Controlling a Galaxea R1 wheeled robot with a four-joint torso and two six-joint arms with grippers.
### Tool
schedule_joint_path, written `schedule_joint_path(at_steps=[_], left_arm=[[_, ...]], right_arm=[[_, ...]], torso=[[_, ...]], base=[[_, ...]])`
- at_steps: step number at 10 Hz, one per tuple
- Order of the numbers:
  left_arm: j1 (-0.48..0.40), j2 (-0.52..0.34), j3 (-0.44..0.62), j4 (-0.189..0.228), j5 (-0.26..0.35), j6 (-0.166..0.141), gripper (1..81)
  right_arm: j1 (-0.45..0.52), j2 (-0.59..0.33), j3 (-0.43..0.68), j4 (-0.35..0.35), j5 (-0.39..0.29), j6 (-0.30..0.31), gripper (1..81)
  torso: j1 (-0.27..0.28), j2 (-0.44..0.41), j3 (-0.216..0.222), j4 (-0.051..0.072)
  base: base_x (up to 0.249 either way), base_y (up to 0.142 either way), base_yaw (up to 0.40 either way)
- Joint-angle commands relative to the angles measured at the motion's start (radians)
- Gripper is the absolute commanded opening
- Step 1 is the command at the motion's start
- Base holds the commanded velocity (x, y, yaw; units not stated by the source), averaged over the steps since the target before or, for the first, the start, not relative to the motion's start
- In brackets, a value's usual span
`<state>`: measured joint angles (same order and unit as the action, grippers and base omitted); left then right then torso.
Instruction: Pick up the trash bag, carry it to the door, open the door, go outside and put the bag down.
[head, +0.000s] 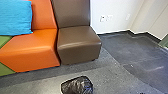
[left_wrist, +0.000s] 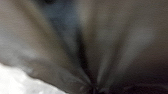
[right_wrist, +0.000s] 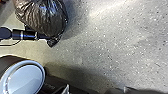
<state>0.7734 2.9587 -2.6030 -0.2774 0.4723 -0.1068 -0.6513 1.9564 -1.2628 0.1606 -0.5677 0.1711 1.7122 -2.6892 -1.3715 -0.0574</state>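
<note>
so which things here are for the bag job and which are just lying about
For the job:
black trash bag

Just part of the surroundings:
blue cushion
orange seat
brown seat
green upholstery
white wall

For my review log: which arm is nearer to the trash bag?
Left. The left arm reaches the trash bag at its gathered end; the right arm is farther off, its wrist camera seeing bag and floor from a distance.
</note>
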Motion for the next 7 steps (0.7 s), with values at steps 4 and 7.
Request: schedule_joint_path(at_steps=[4,7], left_arm=[[-0.078,-0.018,0.000,0.012,0.091,-0.001,1.0],[-0.094,-0.072,0.055,-0.029,0.091,-0.001,1.0]], right_arm=[[0.080,-0.051,0.031,0.028,-0.058,0.002,81.1],[0.057,-0.043,0.028,0.022,-0.051,0.001,81.1]], torso=[[-0.110,0.175,0.000,0.000],[-0.175,0.279,0.044,0.000]], base=[[0.000,0.000,0.000],[0.000,0.000,0.000]])
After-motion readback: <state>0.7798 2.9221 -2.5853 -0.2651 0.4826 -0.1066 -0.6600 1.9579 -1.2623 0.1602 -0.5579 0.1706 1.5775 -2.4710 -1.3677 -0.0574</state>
